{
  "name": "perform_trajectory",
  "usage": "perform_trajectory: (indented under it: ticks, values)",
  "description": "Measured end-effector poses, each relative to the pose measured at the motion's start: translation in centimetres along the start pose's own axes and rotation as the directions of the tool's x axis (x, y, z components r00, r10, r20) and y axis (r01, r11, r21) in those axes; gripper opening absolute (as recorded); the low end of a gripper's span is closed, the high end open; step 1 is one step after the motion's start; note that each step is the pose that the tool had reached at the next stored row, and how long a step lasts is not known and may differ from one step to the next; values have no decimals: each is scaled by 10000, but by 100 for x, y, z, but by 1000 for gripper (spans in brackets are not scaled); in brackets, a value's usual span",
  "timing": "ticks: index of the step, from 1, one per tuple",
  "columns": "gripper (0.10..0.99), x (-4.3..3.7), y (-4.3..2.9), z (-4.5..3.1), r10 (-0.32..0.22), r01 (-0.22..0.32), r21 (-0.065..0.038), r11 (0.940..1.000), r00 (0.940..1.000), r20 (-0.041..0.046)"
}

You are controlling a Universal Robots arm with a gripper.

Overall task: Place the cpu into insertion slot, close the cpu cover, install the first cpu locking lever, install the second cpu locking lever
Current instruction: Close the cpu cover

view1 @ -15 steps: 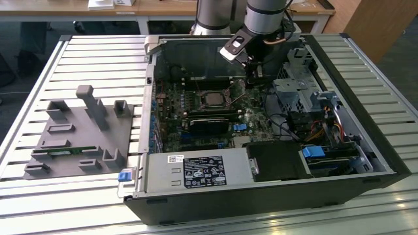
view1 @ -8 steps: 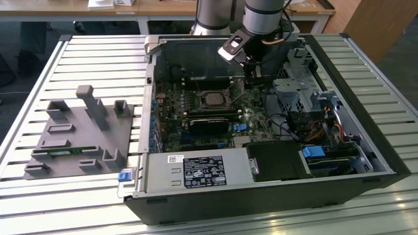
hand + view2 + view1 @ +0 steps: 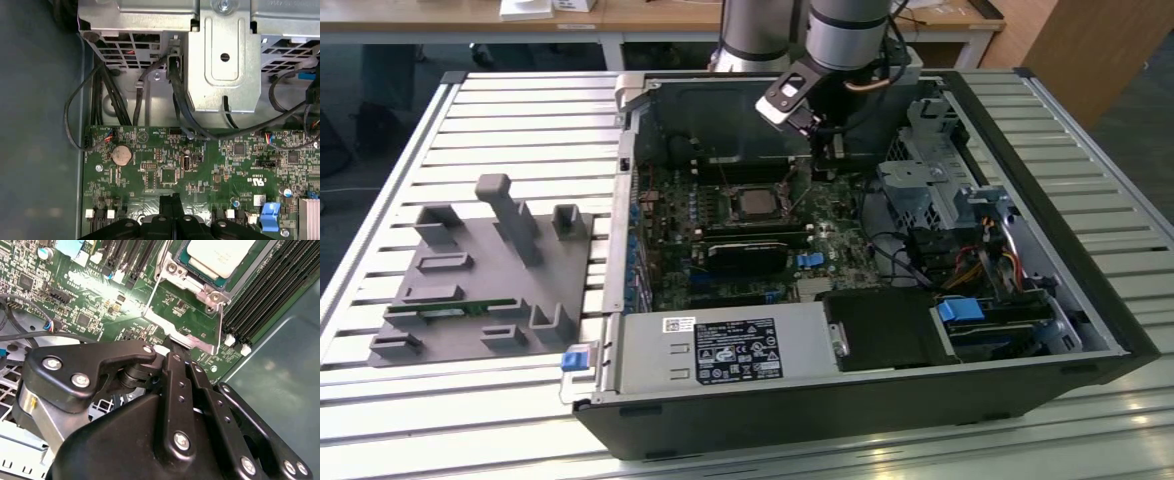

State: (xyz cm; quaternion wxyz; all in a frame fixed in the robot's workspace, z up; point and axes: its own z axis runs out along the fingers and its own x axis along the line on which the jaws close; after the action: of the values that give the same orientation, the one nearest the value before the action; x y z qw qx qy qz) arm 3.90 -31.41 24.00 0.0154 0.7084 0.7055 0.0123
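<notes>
Cover-closing step in hand: cpu (image 3: 212,255) seated in slot (image 3: 175,268), at 8 o'clock of gripper (image 3: 822,165) in exterior view. Jaws closed together, tips at raised cover (image 3: 200,342) edge. Calls for steady push down.

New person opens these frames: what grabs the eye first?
The open computer case on the slatted table, with the arm's gripper lowered inside it, just to the exterior view's right of the cpu. A grey fixture tray lies on the table at the exterior view's left of the case.
</notes>
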Motion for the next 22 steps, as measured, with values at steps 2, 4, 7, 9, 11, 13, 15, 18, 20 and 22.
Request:
perform_trajectory:
  ticks: [2,4,7,9,11,13,15,18,20,22]
  values:
    - [106,0,-13,0,0,0,0,10000,10000,-1]
    - [106,0,-28,-1,0,0,0,10000,10000,-1]
    - [106,0,-56,-2,0,0,0,10000,10000,0]
    - [106,0,-75,-3,0,0,0,10000,10000,-1]
    - [106,0,-92,-3,-1,1,0,10000,10000,-1]
    - [106,0,-112,-4,0,0,0,10000,10000,0]
    - [106,0,-133,-5,0,0,0,10000,10000,0]
    - [106,-1,-160,-6,0,0,0,10000,10000,0]
    - [106,-1,-177,-6,0,0,0,10000,10000,-1]
    - [106,-1,-192,-7,0,0,0,10000,10000,-1]
